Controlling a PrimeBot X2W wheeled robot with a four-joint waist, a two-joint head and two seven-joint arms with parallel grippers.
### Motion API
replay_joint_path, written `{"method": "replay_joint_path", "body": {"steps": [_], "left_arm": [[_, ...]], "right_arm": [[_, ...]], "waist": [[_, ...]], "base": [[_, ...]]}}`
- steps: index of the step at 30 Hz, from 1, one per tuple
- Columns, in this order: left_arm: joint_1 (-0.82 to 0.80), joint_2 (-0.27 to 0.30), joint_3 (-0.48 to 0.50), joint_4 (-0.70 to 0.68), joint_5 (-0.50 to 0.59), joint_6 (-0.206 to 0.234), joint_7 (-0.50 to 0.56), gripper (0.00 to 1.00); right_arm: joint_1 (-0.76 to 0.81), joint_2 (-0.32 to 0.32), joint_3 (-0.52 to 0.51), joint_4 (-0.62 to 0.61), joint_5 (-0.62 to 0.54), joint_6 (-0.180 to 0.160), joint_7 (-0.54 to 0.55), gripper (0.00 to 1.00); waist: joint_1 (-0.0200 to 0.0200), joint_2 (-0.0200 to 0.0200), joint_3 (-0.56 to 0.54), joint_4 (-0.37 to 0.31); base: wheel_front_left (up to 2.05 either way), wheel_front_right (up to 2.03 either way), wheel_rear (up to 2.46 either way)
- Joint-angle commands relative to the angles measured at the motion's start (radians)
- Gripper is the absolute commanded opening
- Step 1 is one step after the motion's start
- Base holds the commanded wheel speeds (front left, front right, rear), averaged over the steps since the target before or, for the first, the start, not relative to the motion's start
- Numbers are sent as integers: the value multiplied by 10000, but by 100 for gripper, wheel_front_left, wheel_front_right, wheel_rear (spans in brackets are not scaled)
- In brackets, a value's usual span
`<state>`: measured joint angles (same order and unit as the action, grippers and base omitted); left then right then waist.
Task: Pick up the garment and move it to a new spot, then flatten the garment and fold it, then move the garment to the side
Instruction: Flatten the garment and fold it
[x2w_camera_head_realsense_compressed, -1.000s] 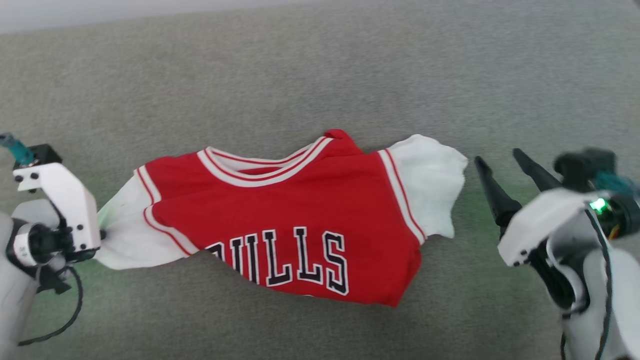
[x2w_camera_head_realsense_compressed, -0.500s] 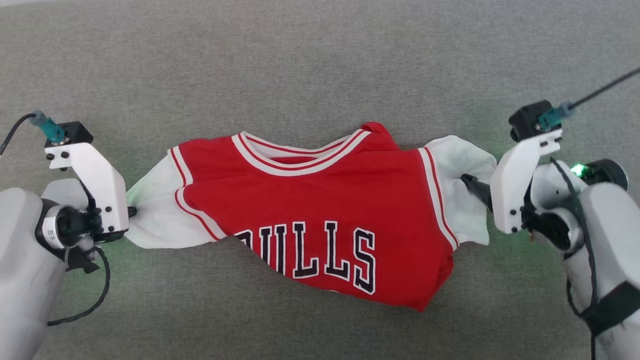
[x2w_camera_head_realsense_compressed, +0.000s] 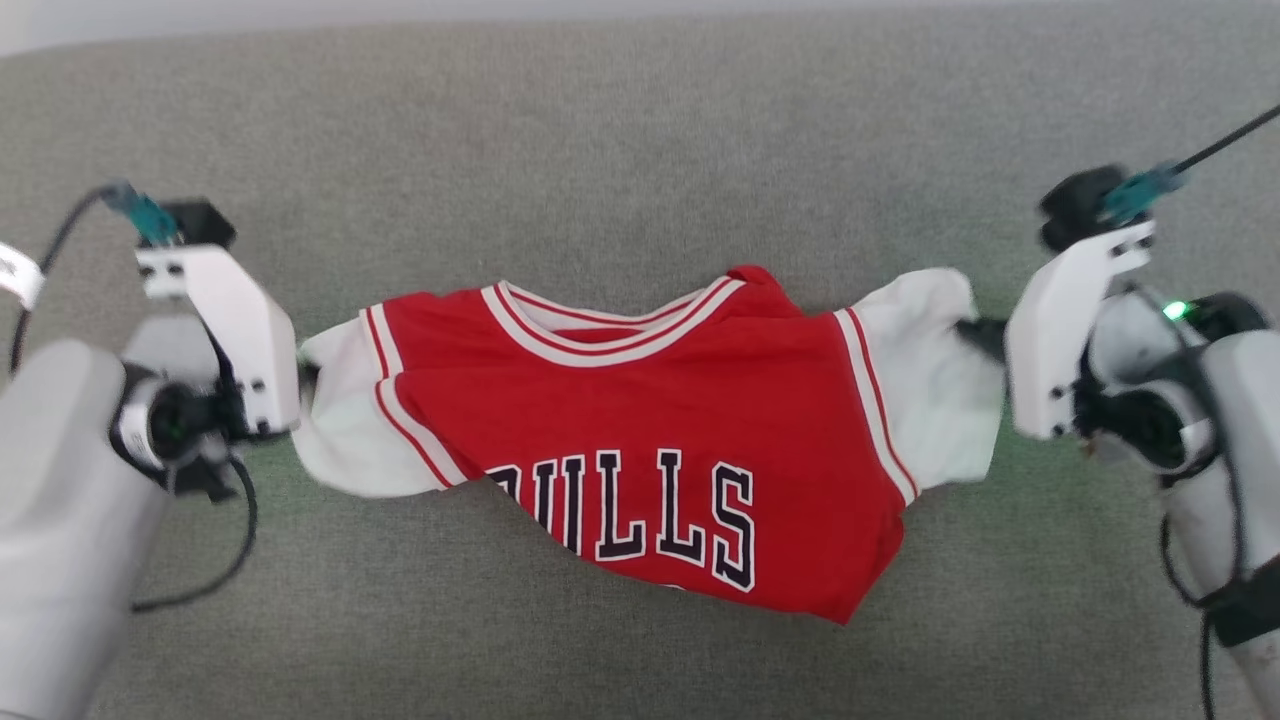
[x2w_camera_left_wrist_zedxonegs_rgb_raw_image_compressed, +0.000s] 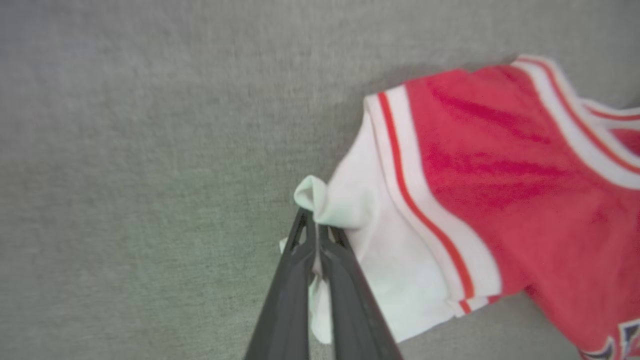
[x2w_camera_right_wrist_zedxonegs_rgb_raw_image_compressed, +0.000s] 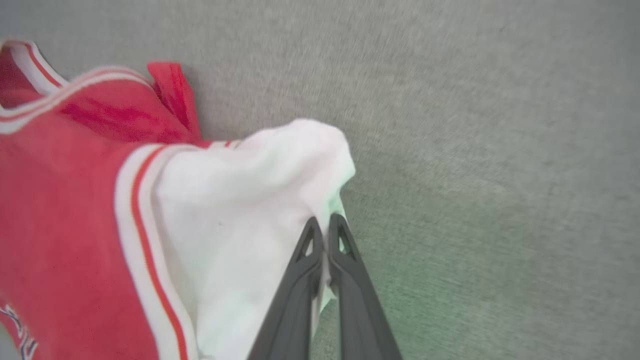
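Observation:
The garment (x2w_camera_head_realsense_compressed: 640, 400), a small red jersey with white sleeves and dark "BULLS" lettering, lies mostly on the grey surface between my two grippers. Its lower part is folded under. My left gripper (x2w_camera_head_realsense_compressed: 305, 375) is shut on the edge of the white left sleeve (x2w_camera_left_wrist_zedxonegs_rgb_raw_image_compressed: 350, 240), the cloth pinched between its dark fingers (x2w_camera_left_wrist_zedxonegs_rgb_raw_image_compressed: 295, 280). My right gripper (x2w_camera_head_realsense_compressed: 975, 335) is shut on the edge of the white right sleeve (x2w_camera_right_wrist_zedxonegs_rgb_raw_image_compressed: 240, 210), cloth caught between its fingers (x2w_camera_right_wrist_zedxonegs_rgb_raw_image_compressed: 350, 280). The garment also appears in the left wrist view (x2w_camera_left_wrist_zedxonegs_rgb_raw_image_compressed: 500, 165) and in the right wrist view (x2w_camera_right_wrist_zedxonegs_rgb_raw_image_compressed: 65, 175).
Grey fabric surface (x2w_camera_head_realsense_compressed: 640, 130) spreads out on all sides of the garment. A pale strip (x2w_camera_head_realsense_compressed: 200, 15) runs along the far edge at the top left. Cables trail from both wrists.
The right gripper reached the right sleeve and shut on it. The left gripper has risen a little, and the right gripper has come down a little. The left gripper kept its hold.

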<state>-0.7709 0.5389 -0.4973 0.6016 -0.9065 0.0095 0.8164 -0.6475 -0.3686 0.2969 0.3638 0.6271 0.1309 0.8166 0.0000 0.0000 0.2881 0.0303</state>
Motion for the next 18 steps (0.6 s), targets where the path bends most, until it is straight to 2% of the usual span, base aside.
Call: {"method": "replay_joint_path", "body": {"steps": [1, 9, 13, 18], "left_arm": [[-328, 168, 41, -215, 235, -44, -120, 0], [-1276, 487, -33, -865, 577, -214, -106, 0], [-1923, 474, 104, -1126, 561, -146, -73, 0], [-2768, 444, 188, -1290, 801, -154, -267, 0]], "right_arm": [[-167, -147, -100, -282, 91, -3, -127, 0], [-702, -371, -467, -1040, 364, -3, -325, 0], [-1219, -459, -511, -1463, 399, -3, -654, 0], [-1983, -623, -179, -1780, 425, -3, -1150, 0]], "waist": [[0, 0, -311, -17], [0, 0, -1273, -90], [0, 0, -1817, -141], [0, 0, -2463, -235]], "base": [[0, 0, 0], [0, 0, 0], [0, 0, 0], [0, 0, 0]]}}
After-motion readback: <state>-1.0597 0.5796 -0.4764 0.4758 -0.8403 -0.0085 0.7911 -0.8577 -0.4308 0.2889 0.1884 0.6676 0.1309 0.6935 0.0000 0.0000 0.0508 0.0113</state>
